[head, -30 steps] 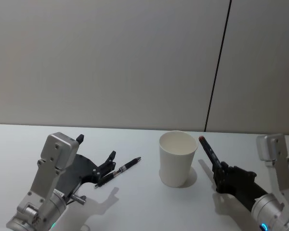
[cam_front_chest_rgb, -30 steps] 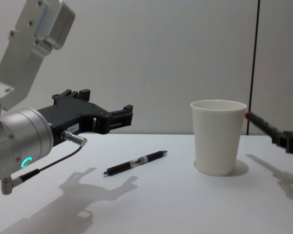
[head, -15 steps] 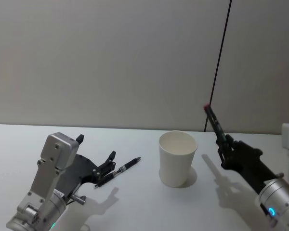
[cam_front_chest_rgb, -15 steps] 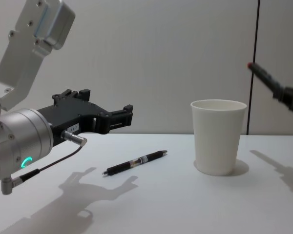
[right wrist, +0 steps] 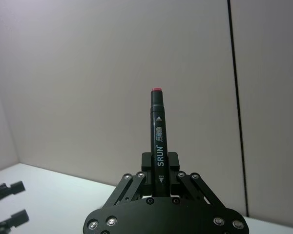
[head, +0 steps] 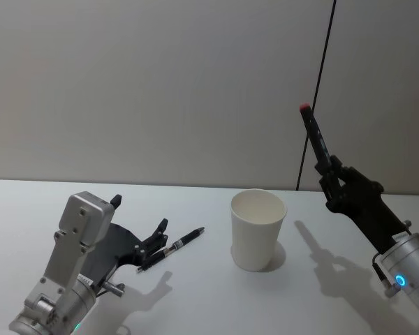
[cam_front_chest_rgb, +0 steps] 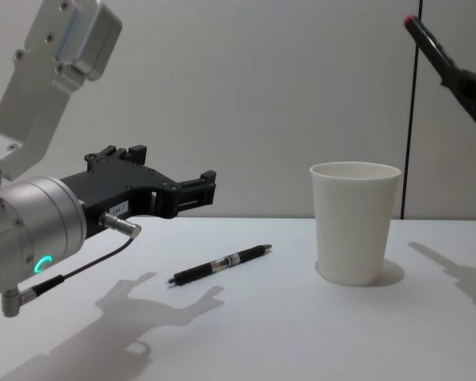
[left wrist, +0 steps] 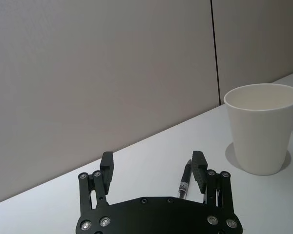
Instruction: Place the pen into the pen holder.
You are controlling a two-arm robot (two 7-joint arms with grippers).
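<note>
The pen holder [head: 258, 230] [cam_front_chest_rgb: 355, 226] [left wrist: 261, 129], a white paper cup, stands upright at mid-table. My right gripper [head: 333, 178] [right wrist: 159, 163] [cam_front_chest_rgb: 468, 83] is shut on a thick black pen [head: 314, 139] [right wrist: 157, 131] [cam_front_chest_rgb: 430, 44] with a red end. The pen points up and is held high, to the right of the cup and above its rim. A thin black pen [head: 173, 247] [cam_front_chest_rgb: 220, 264] [left wrist: 185, 179] lies flat on the table left of the cup. My left gripper [head: 141, 213] [left wrist: 153, 161] [cam_front_chest_rgb: 174, 167] hovers open just behind it, holding nothing.
The white table [head: 195, 293] has free room in front of the cup and on both sides. A grey wall with a dark vertical seam [head: 321, 91] stands behind the table.
My right gripper has risen with the thick pen from about rim height beside the cup to well above the rim. The left arm, the thin pen and the cup have not moved.
</note>
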